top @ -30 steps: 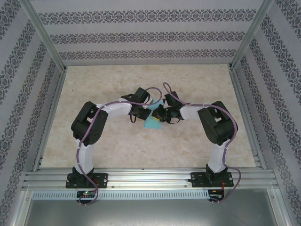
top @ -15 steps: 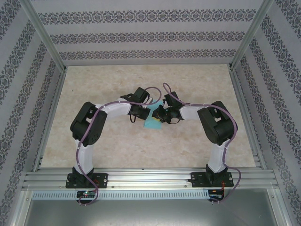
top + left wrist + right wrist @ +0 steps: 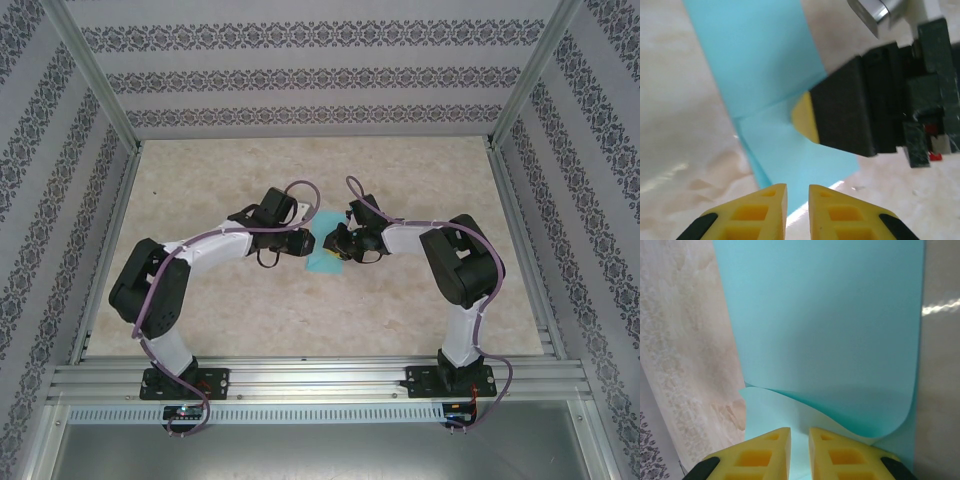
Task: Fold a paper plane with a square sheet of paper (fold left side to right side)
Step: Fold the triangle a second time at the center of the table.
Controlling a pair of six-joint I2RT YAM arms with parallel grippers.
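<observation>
Right end effector (image 3: pixel 799 452) is down at the curled square sheet of paper (image 3: pixel 825 335); left end effector (image 3: pixel 797 207), slightly parted, holds nothing above the desk (image 3: pixel 420 300).

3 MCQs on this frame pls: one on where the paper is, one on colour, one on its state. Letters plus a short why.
1. Where does the square sheet of paper lie?
A. On the table between the two wrists
B. Against the back wall
C. On the near rail

2. What colour are the fingertips of the left gripper?
A. Red
B. Yellow
C. White

3. What state is the sheet in?
A. Flat and unfolded
B. Crumpled into a ball
C. Partly folded, one layer curving up over another

Answers:
1 A: the top view shows the teal patch mid-table, between the left gripper and the right gripper.
2 B: the left wrist view shows yellow fingertips.
3 C: the right wrist view shows a lifted layer curling over a lower one; the left wrist view shows a crease.
</observation>
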